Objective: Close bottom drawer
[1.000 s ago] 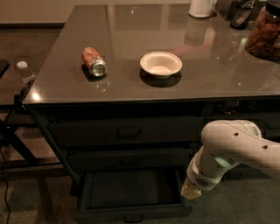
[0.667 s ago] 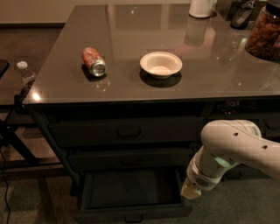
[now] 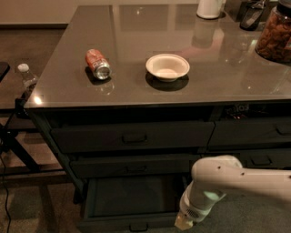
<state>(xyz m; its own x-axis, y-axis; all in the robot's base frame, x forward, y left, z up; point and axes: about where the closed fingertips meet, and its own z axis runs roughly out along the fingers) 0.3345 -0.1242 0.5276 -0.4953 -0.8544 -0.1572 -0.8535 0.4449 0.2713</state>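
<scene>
The bottom drawer (image 3: 132, 198) is the lowest of the wide dark grey stack and stands pulled out, its shallow tray showing and its front with a small dark pull (image 3: 137, 226) at the lower edge of the view. The two drawers above it are shut. My white arm (image 3: 227, 182) reaches in from the right and bends down at the drawer's right front corner. The gripper (image 3: 184, 223) hangs at the arm's lower end, right beside that corner; its fingers are closed, just above the frame edge.
On the glossy countertop (image 3: 136, 82) lie a crushed red can (image 3: 97, 63) and a white bowl (image 3: 167, 67). A jar of snacks (image 3: 275, 34) and a white container (image 3: 210, 8) stand at the back right. A water bottle (image 3: 26, 77) stands at the left. Narrower drawers (image 3: 250, 132) are on the right.
</scene>
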